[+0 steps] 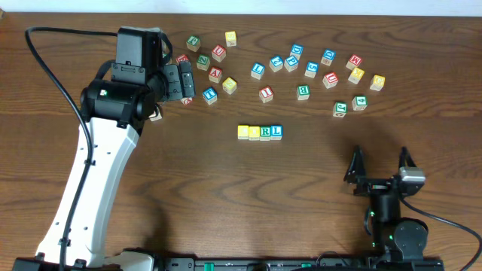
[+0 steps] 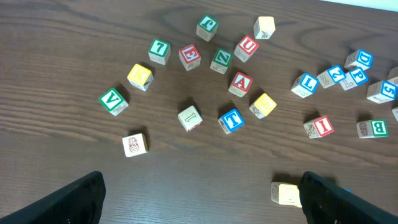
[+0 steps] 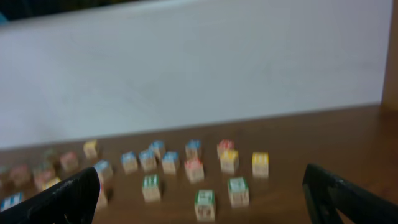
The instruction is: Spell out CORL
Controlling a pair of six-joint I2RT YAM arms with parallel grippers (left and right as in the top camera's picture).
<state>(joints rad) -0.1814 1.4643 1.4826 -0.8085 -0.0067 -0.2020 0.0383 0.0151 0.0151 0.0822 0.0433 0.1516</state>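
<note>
Showing the CORL row [image 1: 260, 132] in the middle of the bench [image 1: 226, 196], four cubes touching side by side to read as one word. Hanging the left tool [image 1: 183, 83] over loose cubes [image 1: 215, 74], moving the right tool [image 1: 380, 167] well apart, both wide open, gripping nothing, probably finishing.

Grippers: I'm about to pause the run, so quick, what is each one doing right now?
Left gripper: open, holding nothing.
Right gripper: open, holding nothing.
</note>
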